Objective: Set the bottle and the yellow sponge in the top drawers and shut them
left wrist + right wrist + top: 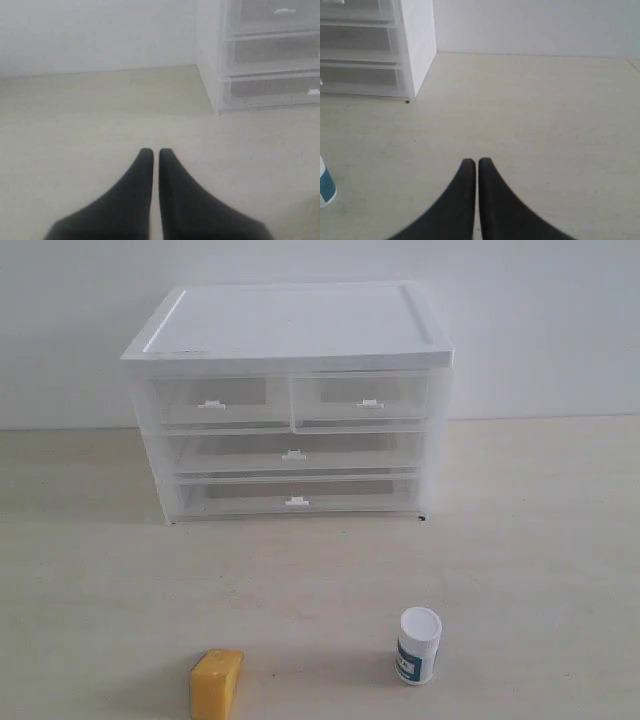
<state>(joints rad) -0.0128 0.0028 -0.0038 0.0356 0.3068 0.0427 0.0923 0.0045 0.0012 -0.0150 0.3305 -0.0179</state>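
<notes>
left gripper [151, 151] and right gripper [471, 161] both pinched together, empty. bottle [418, 645] upright on table [530, 540], sponge [216, 684] to its left, both well in front of closed top drawers [240, 398]. bottle likely light, rigid, slick: grab mid-body. sponge soft: pinch flat sides

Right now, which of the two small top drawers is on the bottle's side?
The right top drawer: the bottle stands before the right end of the cabinet, whereas the yellow sponge lies before the left top drawer.
</notes>
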